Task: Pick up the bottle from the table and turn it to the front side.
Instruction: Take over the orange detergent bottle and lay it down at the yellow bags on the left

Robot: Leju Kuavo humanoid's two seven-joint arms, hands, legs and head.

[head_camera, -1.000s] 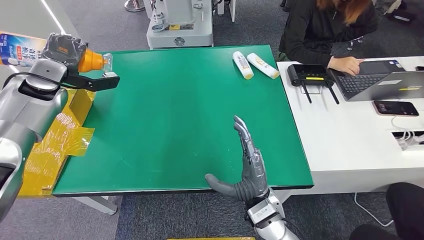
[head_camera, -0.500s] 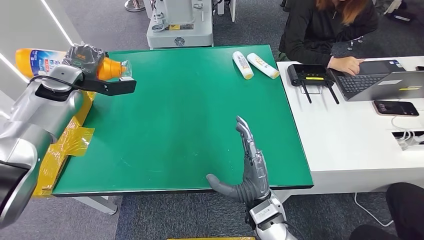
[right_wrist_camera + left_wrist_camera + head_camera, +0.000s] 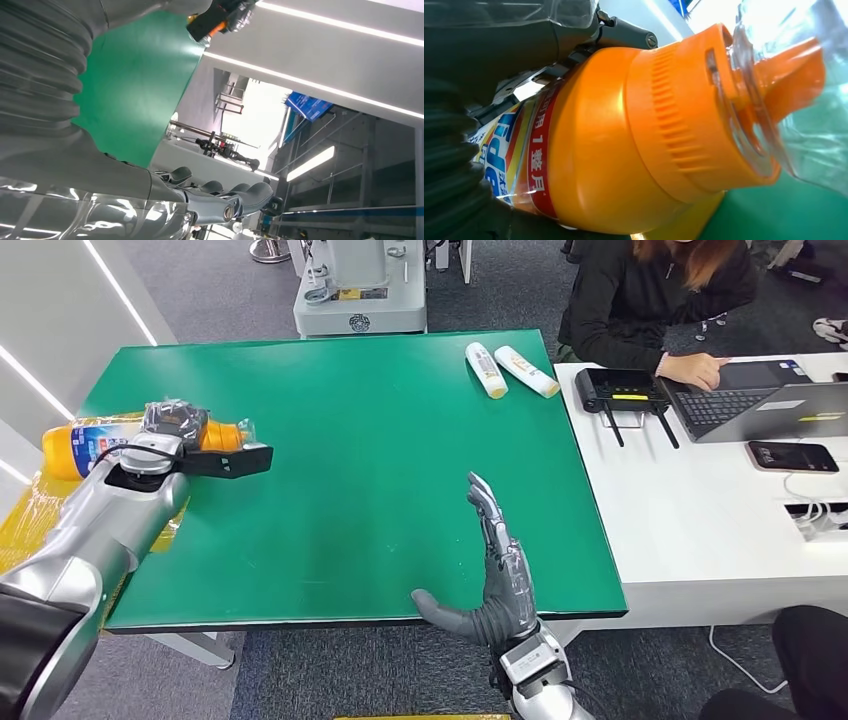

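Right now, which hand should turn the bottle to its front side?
Left. The left hand already grips the orange bottle, lying sideways at the green table's left edge. The right hand is open, empty, at the near edge, far across the table.

A green table (image 3: 350, 440) takes up the middle of the head view, its top a flat, plain green sheet with a dark front edge. Two small white bottles (image 3: 509, 369) with yellow-printed labels lie on their sides close together near the far right corner, at about one o'clock from the table's centre. At three o'clock a white desk (image 3: 700, 530) stands just beside the table's right edge.
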